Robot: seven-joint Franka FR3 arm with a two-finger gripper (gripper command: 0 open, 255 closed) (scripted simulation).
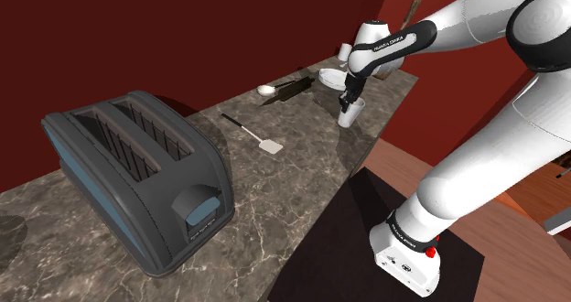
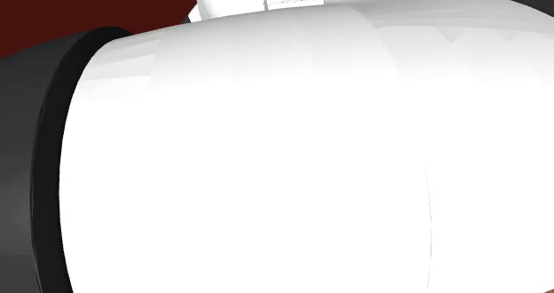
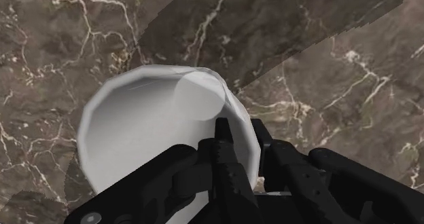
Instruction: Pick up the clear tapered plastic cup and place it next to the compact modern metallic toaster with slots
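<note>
The cup (image 3: 153, 131), drawn plain white and tapering to a smaller round base, is upright at the far end of the dark veined marble table (image 1: 302, 177), close to the edge nearest the arm; whether its base rests on the stone cannot be told. The black hand (image 3: 241, 131) comes down on it from above and pinches the cup's wall at the rim, with one finger (image 3: 221, 138) inside the cup and the other outside. In the shoulder view the cup (image 1: 349, 117) shows just under the hand (image 1: 350, 102). Just beyond it lie a white dish (image 1: 331, 76) and a small white container (image 1: 345, 49) near the dark red wall (image 1: 183, 26). Towards that view's left are a dark utensil (image 1: 295, 89) and a white spoon (image 1: 266, 90); nearer the camera lies a spatula (image 1: 258, 136) with a white blade. The toaster (image 1: 137, 177), dark grey with two long slots, sits well apart from the cup at the near end. The white arm casing (image 2: 266, 158) looms close in the second exterior view.
</note>
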